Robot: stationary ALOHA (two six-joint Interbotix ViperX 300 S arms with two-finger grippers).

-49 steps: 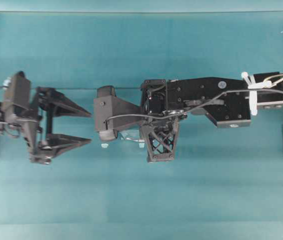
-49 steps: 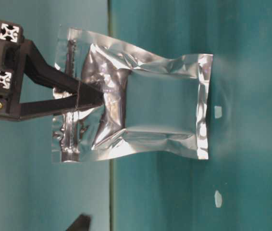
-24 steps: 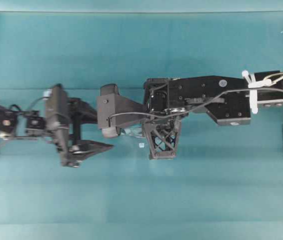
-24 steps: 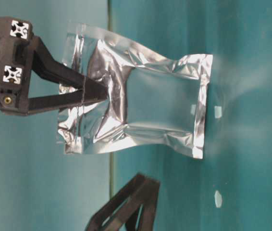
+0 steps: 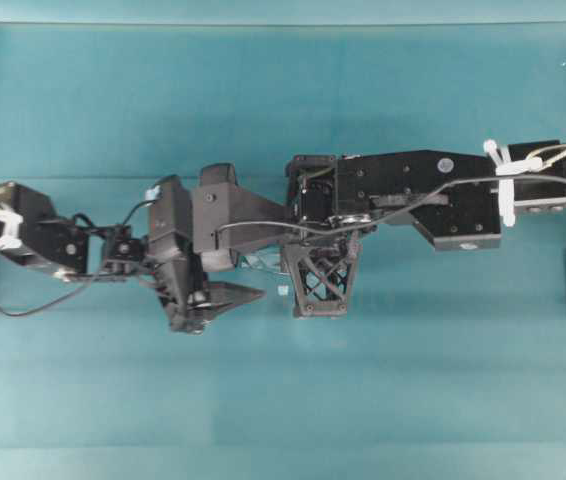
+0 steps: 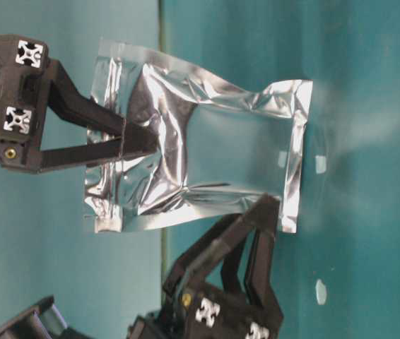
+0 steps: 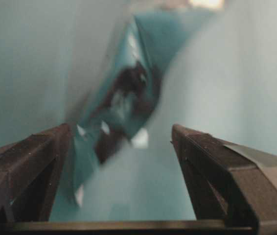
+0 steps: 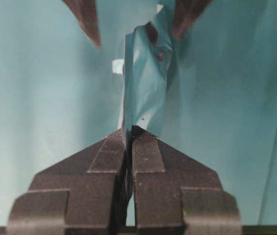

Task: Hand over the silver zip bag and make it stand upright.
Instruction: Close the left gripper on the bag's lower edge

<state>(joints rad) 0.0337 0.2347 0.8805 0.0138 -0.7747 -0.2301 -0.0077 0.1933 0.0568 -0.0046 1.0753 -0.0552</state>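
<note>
Fingers of the right gripper clench the silver zip bag near its zip end, holding it above the teal counter; the left gripper has its fingers spread wide, straddling the bag's opposite end.

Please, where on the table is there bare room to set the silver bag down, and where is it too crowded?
Bare cloth lies along the near side of the table, below both arms, and along the far side above them. The middle band is crowded: the right hand pinches the silver zip bag, and the open left hand sits beside it.
</note>
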